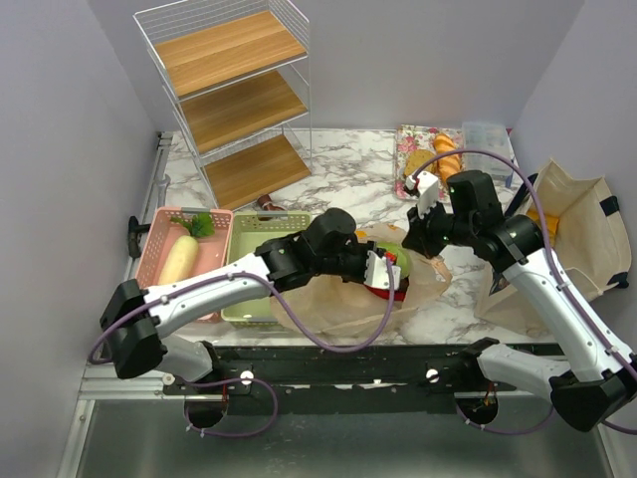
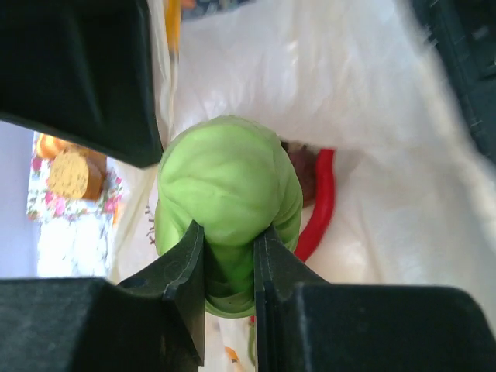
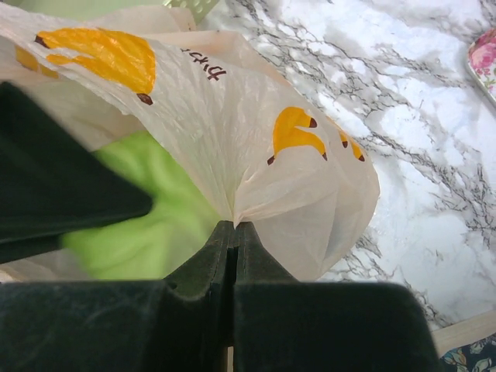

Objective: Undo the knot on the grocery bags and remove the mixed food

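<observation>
A tan grocery bag (image 1: 343, 304) with orange print lies open at the table's front middle. My left gripper (image 1: 383, 271) is inside its mouth, shut on the green round vegetable (image 2: 229, 198), which also shows in the top view (image 1: 398, 261). A long red chilli (image 2: 319, 205) and a dark maroon ball (image 2: 304, 174) lie behind it in the bag. My right gripper (image 1: 422, 242) is shut on the bag's edge (image 3: 256, 167) and holds it up. The pale long radish (image 1: 177, 259) lies in the pink basket (image 1: 159, 224). Bread rolls (image 1: 447, 154) sit on the far tray.
A green basket (image 1: 242, 239) stands beside the pink one, left of the bag. A wire shelf rack (image 1: 234, 95) stands at the back left. A beige canvas tote (image 1: 572, 234) lies at the right. A floral tray (image 1: 413, 144) and a clear box (image 1: 486, 139) are at the back right.
</observation>
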`<action>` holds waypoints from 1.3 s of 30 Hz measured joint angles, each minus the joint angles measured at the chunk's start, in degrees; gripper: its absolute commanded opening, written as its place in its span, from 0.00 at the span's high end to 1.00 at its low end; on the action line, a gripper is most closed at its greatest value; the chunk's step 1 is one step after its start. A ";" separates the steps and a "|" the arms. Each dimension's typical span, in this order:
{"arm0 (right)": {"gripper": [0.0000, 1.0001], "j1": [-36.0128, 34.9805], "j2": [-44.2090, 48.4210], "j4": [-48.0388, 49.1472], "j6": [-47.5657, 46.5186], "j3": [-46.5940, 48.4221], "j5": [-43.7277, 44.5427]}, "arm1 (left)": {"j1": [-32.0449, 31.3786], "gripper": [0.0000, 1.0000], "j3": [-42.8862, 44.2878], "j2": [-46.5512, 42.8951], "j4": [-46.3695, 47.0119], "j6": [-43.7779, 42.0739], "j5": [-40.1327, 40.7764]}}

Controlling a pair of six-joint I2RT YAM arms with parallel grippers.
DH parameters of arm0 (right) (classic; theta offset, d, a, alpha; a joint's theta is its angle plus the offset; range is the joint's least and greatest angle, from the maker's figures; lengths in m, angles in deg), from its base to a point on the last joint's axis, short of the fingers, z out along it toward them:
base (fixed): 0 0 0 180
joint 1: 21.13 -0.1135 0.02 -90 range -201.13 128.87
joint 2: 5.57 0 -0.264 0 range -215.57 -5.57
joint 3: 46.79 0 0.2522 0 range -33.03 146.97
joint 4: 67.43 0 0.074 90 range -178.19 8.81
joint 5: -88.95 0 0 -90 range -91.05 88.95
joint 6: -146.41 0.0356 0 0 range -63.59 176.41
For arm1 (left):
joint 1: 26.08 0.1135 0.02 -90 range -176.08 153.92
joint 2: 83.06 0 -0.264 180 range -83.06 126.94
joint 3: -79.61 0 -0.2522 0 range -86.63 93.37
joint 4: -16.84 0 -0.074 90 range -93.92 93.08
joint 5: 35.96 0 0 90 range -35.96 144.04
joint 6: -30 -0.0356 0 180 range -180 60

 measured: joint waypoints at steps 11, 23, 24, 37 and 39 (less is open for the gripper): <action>0.99 0.00 1.73 0.98 0.74 0.00 1.44 | 0.83 0.94 9.31 -12.22 -16.65 13.22 -18.14; 0.99 0.00 3.63 0.81 -0.22 -0.68 1.40 | 35.06 0.90 16.96 -25.05 -26.51 35.95 -29.64; 0.99 0.00 3.67 0.72 -0.35 -0.74 1.38 | 39.82 0.90 16.74 -26.25 -29.20 35.69 -29.77; 1.00 0.00 3.74 0.57 -0.85 -2.51 0.13 | 84.52 0.82 -1.18 -21.07 -44.83 17.99 -17.33; 0.99 0.00 3.72 0.57 -0.85 -2.51 -0.02 | 87.38 0.79 -2.23 -15.80 -43.52 16.76 -15.76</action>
